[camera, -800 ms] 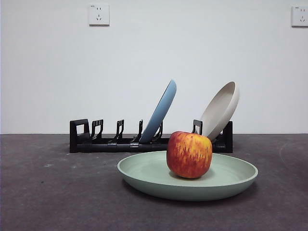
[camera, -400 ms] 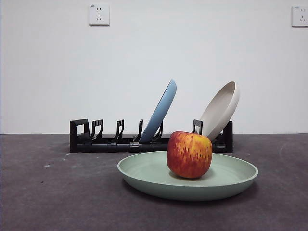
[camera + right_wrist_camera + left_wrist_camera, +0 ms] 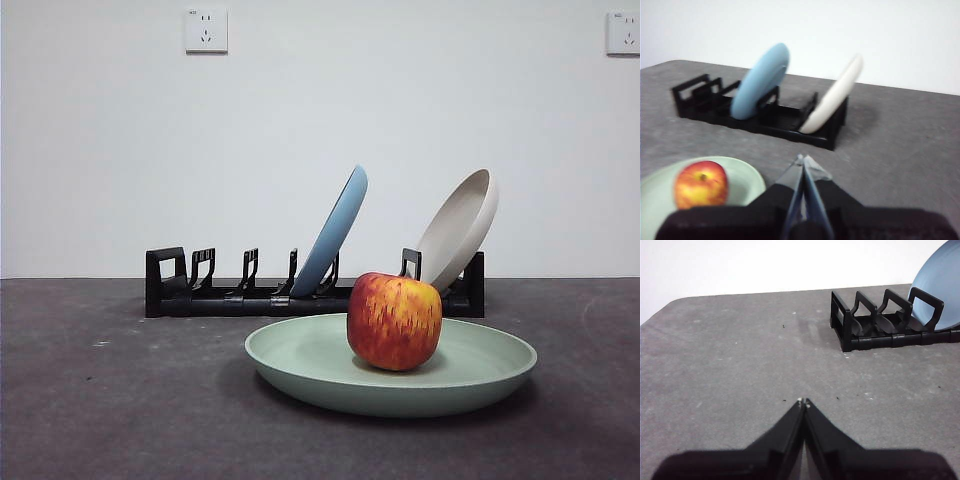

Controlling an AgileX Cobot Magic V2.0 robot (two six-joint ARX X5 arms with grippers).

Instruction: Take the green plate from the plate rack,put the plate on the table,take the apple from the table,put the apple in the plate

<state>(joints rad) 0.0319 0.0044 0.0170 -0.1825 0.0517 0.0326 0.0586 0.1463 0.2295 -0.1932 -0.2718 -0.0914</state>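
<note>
The green plate (image 3: 300, 360) lies flat on the dark grey table (image 3: 100, 400), in front of the plate rack (image 3: 220, 295). The red and yellow apple (image 3: 394, 321) stands upright in the plate, at about its middle. The right wrist view shows the same apple (image 3: 701, 184) in the green plate (image 3: 745, 177), beside my right gripper (image 3: 802, 160), whose jaws are shut and empty above the table. My left gripper (image 3: 803, 401) is shut too, empty, over bare table short of the rack's end post (image 3: 842, 322). Neither arm shows in the front view.
A light blue plate (image 3: 335, 230) and a beige plate (image 3: 460, 228) lean in the rack's slots. Two wall sockets (image 3: 205, 30) sit high on the white wall behind.
</note>
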